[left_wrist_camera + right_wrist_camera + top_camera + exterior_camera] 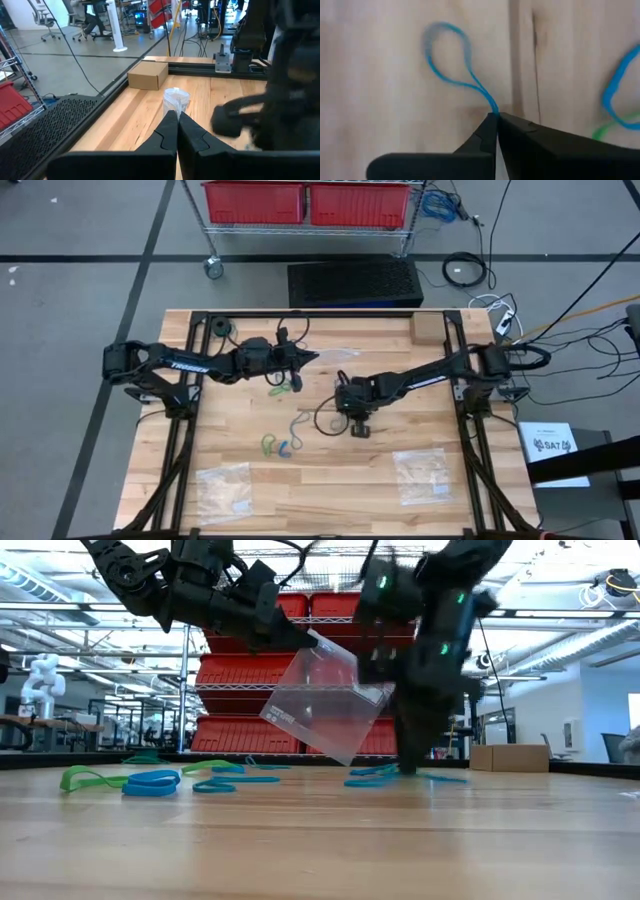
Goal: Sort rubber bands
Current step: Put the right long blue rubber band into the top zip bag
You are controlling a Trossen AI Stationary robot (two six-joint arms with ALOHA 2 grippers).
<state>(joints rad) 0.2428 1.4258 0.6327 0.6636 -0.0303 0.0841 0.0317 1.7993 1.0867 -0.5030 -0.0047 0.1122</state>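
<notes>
Dangling clear bag [325, 705], contents indiscernible

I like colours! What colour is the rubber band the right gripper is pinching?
Blue. The right gripper is shut on a blue rubber band, clearest in the right wrist view.

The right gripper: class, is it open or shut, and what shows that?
Shut. In the right wrist view, the right gripper has its fingertips pressed together, pinching the end of a blue rubber band lying on the table.
</notes>
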